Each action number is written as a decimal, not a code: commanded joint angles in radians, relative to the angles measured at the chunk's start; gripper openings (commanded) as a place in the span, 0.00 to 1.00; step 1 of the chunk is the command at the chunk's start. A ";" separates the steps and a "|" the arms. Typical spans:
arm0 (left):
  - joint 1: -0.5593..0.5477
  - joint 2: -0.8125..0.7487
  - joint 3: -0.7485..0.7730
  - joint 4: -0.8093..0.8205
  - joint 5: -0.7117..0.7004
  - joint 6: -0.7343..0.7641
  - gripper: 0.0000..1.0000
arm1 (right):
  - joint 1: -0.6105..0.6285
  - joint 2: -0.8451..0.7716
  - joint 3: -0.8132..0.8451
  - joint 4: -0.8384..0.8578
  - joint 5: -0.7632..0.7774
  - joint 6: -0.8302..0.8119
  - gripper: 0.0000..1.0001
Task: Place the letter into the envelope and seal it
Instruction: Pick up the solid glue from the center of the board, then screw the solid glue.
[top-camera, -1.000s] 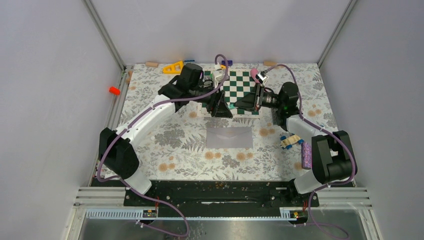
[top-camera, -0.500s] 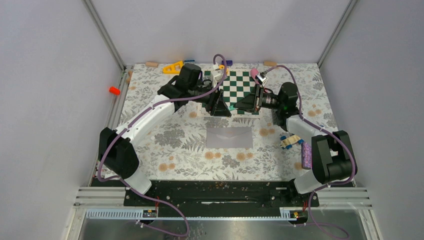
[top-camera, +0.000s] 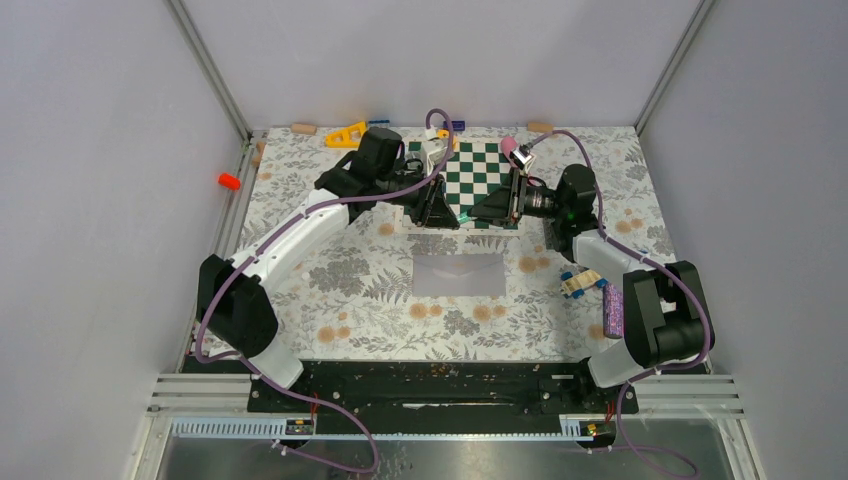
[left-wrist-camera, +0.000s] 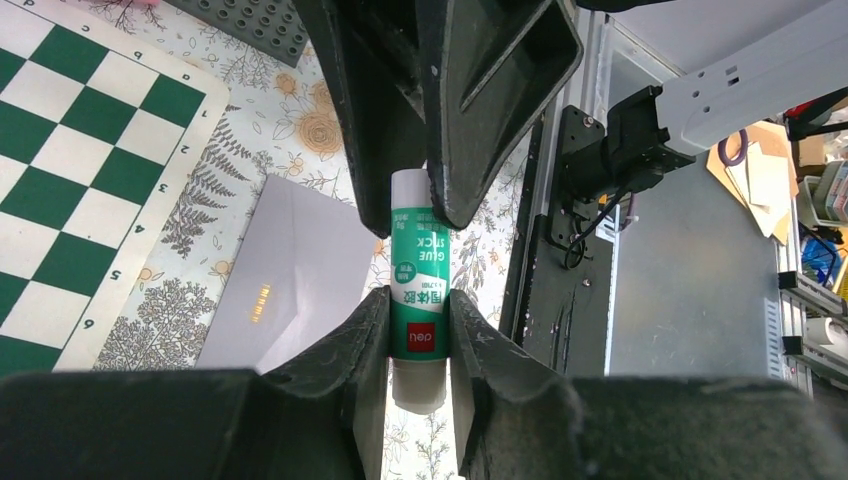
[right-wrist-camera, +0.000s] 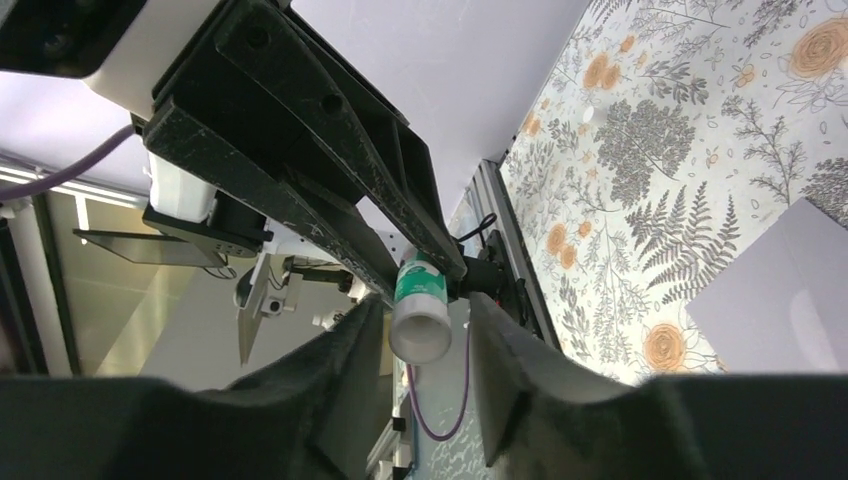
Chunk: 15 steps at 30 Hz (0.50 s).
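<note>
Left wrist shows our left gripper (left-wrist-camera: 420, 310) pinching the glue stick (left-wrist-camera: 420, 262); right gripper (left-wrist-camera: 414, 205) is open around its other end. Once both grip, we'd pull straight apart, uncapping.

Left gripper (left-wrist-camera: 418, 305): jaws narrowed from wide apart a second ago.
Grip: now pinching the glue stick (left-wrist-camera: 421, 265).

Light grey envelope (top-camera: 459, 273) flat on table (top-camera: 340, 295)

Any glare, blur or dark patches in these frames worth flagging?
Left wrist: glue stick label sharp, a small yellowish glare spot on the envelope. Right wrist: own fingers dark and soft. Top external: even light, soft shadows.
</note>
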 joint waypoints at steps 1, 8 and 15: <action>-0.002 -0.030 0.008 0.023 -0.009 0.037 0.09 | -0.007 -0.026 0.020 -0.023 -0.014 -0.039 0.57; -0.030 -0.086 -0.018 -0.045 -0.154 0.187 0.08 | -0.023 -0.081 0.095 -0.450 -0.028 -0.298 0.69; -0.070 -0.139 -0.077 -0.066 -0.187 0.294 0.08 | -0.022 -0.061 0.133 -0.703 -0.036 -0.433 0.63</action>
